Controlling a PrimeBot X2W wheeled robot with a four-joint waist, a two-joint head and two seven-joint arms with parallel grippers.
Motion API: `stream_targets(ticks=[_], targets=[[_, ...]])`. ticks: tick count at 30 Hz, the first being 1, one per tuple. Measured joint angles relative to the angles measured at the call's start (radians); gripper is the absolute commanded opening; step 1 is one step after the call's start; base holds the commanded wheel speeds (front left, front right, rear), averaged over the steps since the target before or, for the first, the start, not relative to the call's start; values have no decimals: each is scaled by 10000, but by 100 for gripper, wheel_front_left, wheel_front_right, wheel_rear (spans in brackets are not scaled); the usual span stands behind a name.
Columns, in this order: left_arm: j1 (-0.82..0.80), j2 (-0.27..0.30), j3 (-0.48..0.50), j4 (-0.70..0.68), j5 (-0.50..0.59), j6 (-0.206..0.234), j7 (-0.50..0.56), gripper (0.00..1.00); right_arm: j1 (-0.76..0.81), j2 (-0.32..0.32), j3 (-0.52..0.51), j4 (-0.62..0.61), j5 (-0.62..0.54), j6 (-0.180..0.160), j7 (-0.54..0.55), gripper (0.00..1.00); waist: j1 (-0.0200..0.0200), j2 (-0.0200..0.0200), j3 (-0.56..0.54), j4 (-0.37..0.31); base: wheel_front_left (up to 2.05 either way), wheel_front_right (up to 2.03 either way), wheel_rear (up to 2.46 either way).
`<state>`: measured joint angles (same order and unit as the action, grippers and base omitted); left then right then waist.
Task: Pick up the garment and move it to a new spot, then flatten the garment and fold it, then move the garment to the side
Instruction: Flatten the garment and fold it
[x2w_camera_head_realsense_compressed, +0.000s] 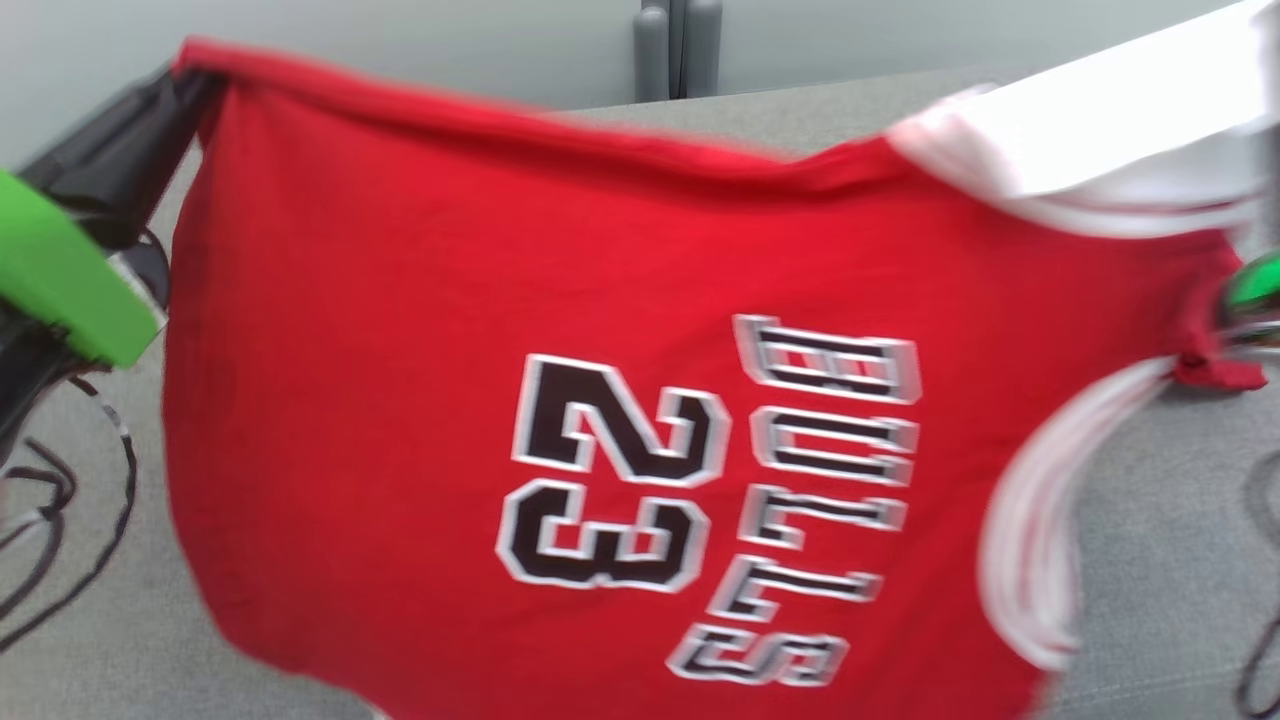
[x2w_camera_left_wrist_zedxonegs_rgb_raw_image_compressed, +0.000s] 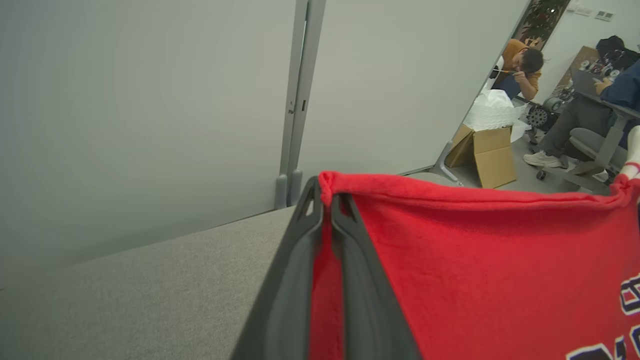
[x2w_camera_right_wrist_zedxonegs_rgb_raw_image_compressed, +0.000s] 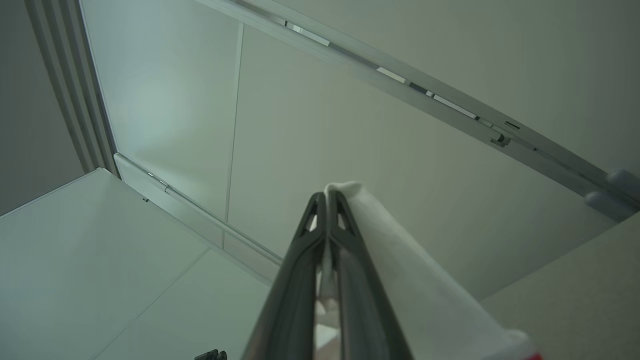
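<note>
1. Two grippers are seen clamped on the garment (x2w_camera_head_realsense_compressed: 420, 300). The left gripper (x2w_camera_left_wrist_zedxonegs_rgb_raw_image_compressed: 325, 197) is closed on a red corner of the top edge, with cloth pinched between its dark fingers (x2w_camera_left_wrist_zedxonegs_rgb_raw_image_compressed: 360, 280) right up to the tips.
2. The right gripper (x2w_camera_right_wrist_zedxonegs_rgb_raw_image_compressed: 327, 197) is closed on white fabric of the same garment. A white fold is trapped between the fingers and draped down their right side.
3. The garment is held up in the air, stretched between both grippers above the grey table (x2w_camera_head_realsense_compressed: 1150, 520). Its top edge sags in a shallow V. Its lower part is cut off by the frame, so contact with the table cannot be told.
4. In the head view, motion-blurred, the red front is shown with "BULLS 23" turned sideways. White armhole trim (x2w_camera_head_realsense_compressed: 1030, 540), a green arm cover (x2w_camera_head_realsense_compressed: 60, 270) and loose black cables (x2w_camera_head_realsense_compressed: 60, 520) are also seen.
5. In the left wrist view, a cardboard box (x2w_camera_left_wrist_zedxonegs_rgb_raw_image_compressed: 487, 155) and seated people (x2w_camera_left_wrist_zedxonegs_rgb_raw_image_compressed: 522, 67) are seen past the partition wall (x2w_camera_left_wrist_zedxonegs_rgb_raw_image_compressed: 150, 100).
6. The right wrist view is aimed upward at wall panels, with a table corner at lower right.
7. The table's far edge is met by the partition. Bare grey surface is seen left of the garment in the left wrist view and right of it in the head view.
</note>
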<state>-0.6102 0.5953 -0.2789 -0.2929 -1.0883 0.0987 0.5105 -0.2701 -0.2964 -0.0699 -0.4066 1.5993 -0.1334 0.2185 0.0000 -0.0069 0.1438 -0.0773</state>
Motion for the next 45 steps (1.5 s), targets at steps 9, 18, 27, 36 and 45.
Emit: stream_targets(ticks=[9, 18, 27, 36, 45], targets=[[-4283, -1749, -242, 2230, 3294, 79, -2203, 0, -5718, 1513, 1122, 3893, -2621, 2, -1321, 0, 0, 0, 1249, 361, 0, 0, 0], [-2580, -780, -1636, 3018, 4579, -1091, -3243, 0, -5372, 1962, 2115, 5382, -3363, 2, -932, 0, 1, 0, 2465, 508, 0, 0, 0], [-1034, -646, -1361, 4518, 4966, -974, -4801, 0, -3760, 2155, 1728, 5754, -2882, 0, -888, 0, 1, 0, 3651, 356, 0, 0, 0], [-122, -951, -2021, 5478, 5323, -1266, -5962, 0, -2768, 2111, 1718, 5714, -2675, 52, -991, 0, 1, 0, 3732, 141, 0, 0, 0], [743, -1047, -1825, 6171, 5296, -1266, -6920, 0, -1165, 1413, 1841, 4930, -2669, 546, -548, 0, 1, 0, 2798, 222, 0, 0, 0]])
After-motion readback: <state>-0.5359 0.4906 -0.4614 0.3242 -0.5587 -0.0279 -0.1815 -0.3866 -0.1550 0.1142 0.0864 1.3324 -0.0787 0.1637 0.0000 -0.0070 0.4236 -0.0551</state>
